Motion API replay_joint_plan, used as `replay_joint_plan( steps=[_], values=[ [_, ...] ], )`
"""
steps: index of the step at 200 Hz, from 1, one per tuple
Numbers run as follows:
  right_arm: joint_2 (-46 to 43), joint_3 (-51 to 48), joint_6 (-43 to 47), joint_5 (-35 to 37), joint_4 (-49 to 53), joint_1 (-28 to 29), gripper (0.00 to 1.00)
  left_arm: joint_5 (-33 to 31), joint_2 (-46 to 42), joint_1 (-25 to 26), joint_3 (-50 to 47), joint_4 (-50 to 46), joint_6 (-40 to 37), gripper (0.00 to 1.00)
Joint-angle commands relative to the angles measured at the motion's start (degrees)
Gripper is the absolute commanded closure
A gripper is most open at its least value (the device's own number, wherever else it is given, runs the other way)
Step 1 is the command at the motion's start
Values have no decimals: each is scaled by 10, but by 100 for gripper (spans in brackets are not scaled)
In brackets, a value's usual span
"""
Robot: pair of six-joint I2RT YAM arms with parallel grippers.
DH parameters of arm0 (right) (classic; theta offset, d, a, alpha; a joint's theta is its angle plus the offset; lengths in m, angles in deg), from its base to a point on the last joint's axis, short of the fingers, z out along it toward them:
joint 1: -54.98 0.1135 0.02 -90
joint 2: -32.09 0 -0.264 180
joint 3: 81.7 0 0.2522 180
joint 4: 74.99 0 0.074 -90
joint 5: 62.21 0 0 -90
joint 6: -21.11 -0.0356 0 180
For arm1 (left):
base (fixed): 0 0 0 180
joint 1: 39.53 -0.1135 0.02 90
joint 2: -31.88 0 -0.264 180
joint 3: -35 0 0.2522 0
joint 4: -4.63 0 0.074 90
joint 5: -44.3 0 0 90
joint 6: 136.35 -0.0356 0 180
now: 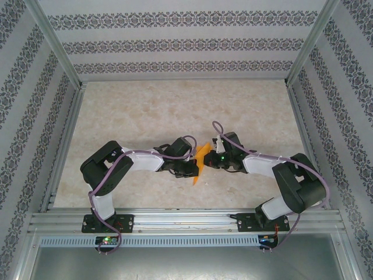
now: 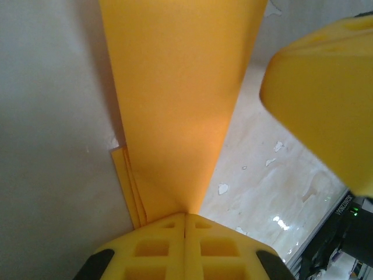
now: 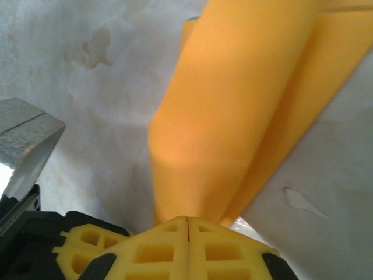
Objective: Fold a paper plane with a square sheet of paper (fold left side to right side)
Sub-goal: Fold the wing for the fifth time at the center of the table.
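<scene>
Paper plane [image 2: 175, 105]: orange, folded layers | left claw [image 2: 185, 219], right claw [image 3: 187, 220]: both clamp it

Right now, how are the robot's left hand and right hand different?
The left hand reaches the orange paper from the left; the right hand from the right. Paper leaves the left hand flat, but bulges in rounded folds from the right hand. Both have yellow fingers pinched shut on the paper.

Both arms bend inward and meet near the middle of the pale marbled desk [image 1: 175, 111]. The left tool [image 1: 194, 168] and right tool [image 1: 210, 158] close in from either side on the folded orange paper [image 1: 201, 154], which stands raised between them. Patterned walls [image 1: 186, 44] surround the desk.
</scene>
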Motion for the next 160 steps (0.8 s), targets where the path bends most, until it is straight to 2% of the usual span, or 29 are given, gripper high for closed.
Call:
replay_joint_plan(
  steps=[1, 65, 160],
  values=[
    [12, -12, -17, -18, -63, 11, 100, -43, 24, 7, -3, -80, -15, 100],
    [41, -13, -30, -6, -81, 32, 100, -46, 33, 10, 9, -97, -19, 100],
    [69, -15, 5, 18, -72, 16, 100, -59, 40, 12, 26, -138, -23, 100]
  ],
)
